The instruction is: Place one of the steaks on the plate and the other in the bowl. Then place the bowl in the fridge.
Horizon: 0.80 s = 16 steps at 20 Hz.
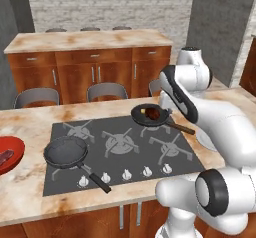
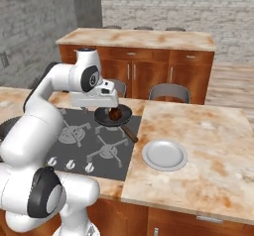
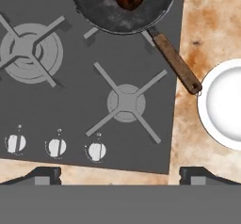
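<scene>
Flanking steak pan (image 3: pixel 117 6): cooktop (image 3: pixel 70 100), plate (image 3: pixel 226 103)

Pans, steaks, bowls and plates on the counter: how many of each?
Black frying pans: 2, front-left pan, back-right pan with brown wooden handle
Steaks: 2, one dark red, one brown
Glossy red round bowl: 1
White round plate: 1
Total: 6

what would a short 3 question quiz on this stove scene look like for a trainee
1. True or false: the white plate already holds a steak.
2. Where does the steak near the arm lie? A) in the brown-handled pan B) on the counter C) in the red bowl
3. How do the jaws of the gripper stand?

Key: 1 false, the plate is bare. 2 A. 3 open, wide apart above the stove, holding nothing.
</scene>
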{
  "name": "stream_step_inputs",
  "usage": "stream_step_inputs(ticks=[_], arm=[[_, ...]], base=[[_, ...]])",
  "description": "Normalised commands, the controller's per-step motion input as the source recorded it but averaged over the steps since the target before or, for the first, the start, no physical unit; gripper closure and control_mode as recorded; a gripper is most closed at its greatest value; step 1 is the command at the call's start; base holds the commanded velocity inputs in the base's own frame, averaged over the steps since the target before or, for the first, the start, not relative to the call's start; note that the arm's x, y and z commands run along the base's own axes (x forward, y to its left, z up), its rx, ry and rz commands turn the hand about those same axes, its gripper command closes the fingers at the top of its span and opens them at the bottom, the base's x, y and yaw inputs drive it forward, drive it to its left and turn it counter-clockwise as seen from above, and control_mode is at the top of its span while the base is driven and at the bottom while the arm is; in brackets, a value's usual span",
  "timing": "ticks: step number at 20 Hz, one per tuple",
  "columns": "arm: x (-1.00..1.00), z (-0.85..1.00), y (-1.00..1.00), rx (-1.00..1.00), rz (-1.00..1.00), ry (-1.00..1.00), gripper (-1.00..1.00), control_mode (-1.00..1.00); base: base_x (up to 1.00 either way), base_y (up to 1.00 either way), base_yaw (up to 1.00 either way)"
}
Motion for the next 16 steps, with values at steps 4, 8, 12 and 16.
stream_step_inputs(ticks=[4,8,12,16], arm=[[0.38,0.01,-0.03,0.0,0.06,0.0,-1.0,-1.0],[0.95,0.16,-0.08,-0.05,0.08,0.02,-1.0,-1.0],[1.0,-0.07,0.04,0.04,0.11,0.13,-1.0,-1.0],[0.97,-0.25,0.02,0.02,0.02,-0.01,-1.0,-1.0]], base=[[0.07,0.0,0.0],[0.0,0.0,0.0],[0.0,0.0,0.0],[0.0,0.0,0.0]])
